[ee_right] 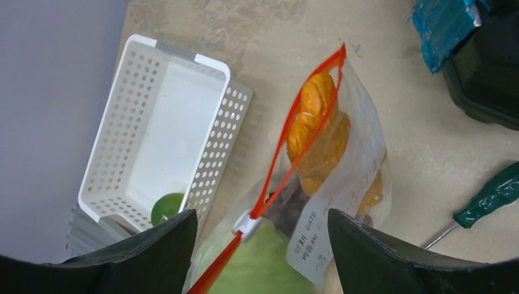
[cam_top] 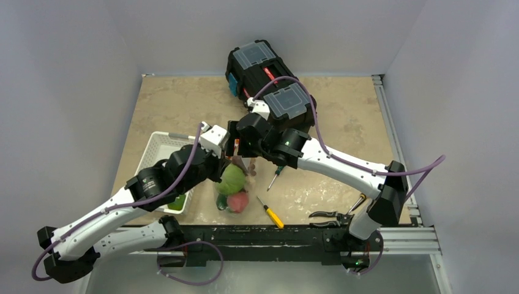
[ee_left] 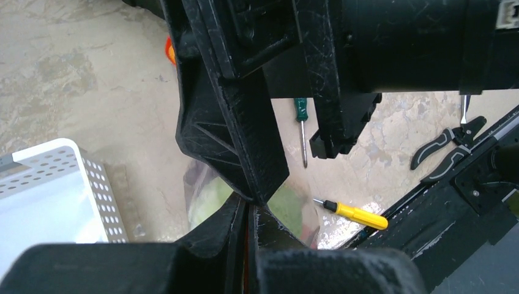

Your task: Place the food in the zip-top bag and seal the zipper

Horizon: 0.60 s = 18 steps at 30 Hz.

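Zip-top bag (ee_right: 362, 153), food (ee_right: 318, 125) inside: left tool (ee_left: 248, 207) pinched on its edge; right tool (ee_right: 260, 228) wide, straddling zipper (ee_right: 286, 144).

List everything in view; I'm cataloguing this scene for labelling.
toolbox: one, black, far middle
basket: one, white, left of bag
round fruit: one, green, inside basket
zip-top bag: one, clear, centre
zipper: one, orange-red, partly open
carrots: count unclear, orange, inside bag
cabbage: one, pale green, inside bag
peach: one, pink, inside bag
yellow screwdriver: one, yellow, near middle
green screwdriver: one, green, beside bag
pliers: one, black-handled, near right
left tool: one, black, shut on zipper
right tool: one, black, open over zipper's slider
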Available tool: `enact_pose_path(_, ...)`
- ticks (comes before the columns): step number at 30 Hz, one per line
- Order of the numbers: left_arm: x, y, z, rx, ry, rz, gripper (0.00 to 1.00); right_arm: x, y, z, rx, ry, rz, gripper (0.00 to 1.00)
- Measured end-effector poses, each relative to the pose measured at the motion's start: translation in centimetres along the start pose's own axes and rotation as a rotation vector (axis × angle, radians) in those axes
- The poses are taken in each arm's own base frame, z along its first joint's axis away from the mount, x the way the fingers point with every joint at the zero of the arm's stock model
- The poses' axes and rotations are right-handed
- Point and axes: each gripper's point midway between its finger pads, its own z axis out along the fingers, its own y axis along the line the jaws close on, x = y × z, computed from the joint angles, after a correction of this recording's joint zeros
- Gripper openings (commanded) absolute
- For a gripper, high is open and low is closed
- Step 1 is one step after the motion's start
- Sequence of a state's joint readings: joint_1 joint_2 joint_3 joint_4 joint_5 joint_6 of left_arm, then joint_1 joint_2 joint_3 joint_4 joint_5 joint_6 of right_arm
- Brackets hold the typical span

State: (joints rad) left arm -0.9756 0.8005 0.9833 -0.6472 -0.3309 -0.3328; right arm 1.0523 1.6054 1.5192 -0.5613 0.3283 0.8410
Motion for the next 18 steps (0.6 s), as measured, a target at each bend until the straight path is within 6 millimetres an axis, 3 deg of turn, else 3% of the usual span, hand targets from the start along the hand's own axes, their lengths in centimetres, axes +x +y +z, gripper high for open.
enact_pose_path(5, 0.1, -0.3, 0.4, 0.002, 0.009, -0.011, 0.00, -0.2, 0.4, -0.5, 0.025, 0.007, -0.017, 0.58)
enact_pose_path(13, 0.9, -0.9, 0.8, 0.018, 0.049, -0.043, 0.01, 0.9, 1.1, -0.3, 0.045, 0.014, -0.046, 0.02)
enact_pose_path(15, 1.0, -1.1, 0.9, 0.027, 0.055, -0.055, 0.14, 0.8, 1.1, -0.3, 0.050, 0.006, -0.045, 0.00)
enact_pose_path(18, 1.1, -1.4, 0.8, 0.039, 0.062, -0.064, 0.44, 0.8, 1.1, -0.3, 0.051, 0.002, -0.056, 0.00)
